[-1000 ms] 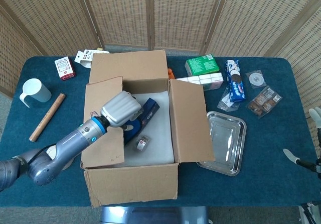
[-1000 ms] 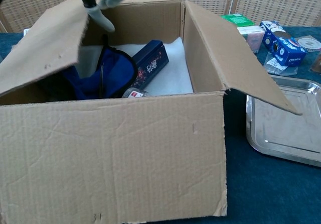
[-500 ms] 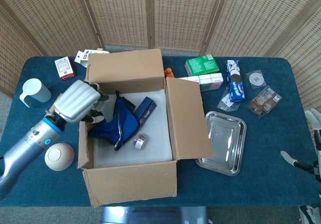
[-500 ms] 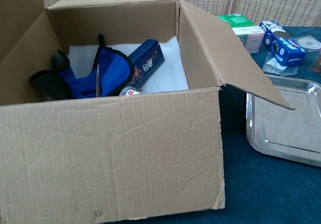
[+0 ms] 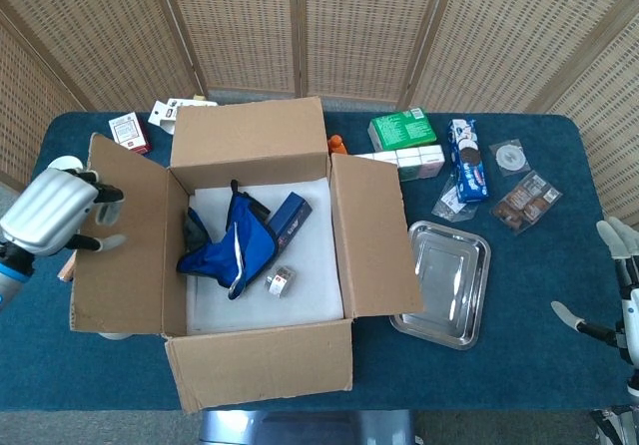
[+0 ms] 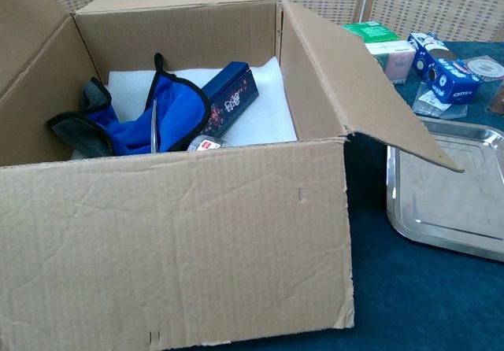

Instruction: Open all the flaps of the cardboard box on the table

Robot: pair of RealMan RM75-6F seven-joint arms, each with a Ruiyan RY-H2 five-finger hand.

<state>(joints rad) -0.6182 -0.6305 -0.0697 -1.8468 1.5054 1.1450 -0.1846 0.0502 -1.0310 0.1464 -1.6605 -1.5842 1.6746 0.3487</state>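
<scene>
box: cardboard box (image 5: 262,365) mid-counter, flaps spread
left hand (image 5: 52,211): fingers apart, empty, at left flap (image 5: 122,235)
right hand (image 5: 621,265): I keep it open, idle
risk: my push could slide the box into tray (image 5: 446,283)

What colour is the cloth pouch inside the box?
Blue with black edging; the cloth pouch shows best in the chest view.
</scene>
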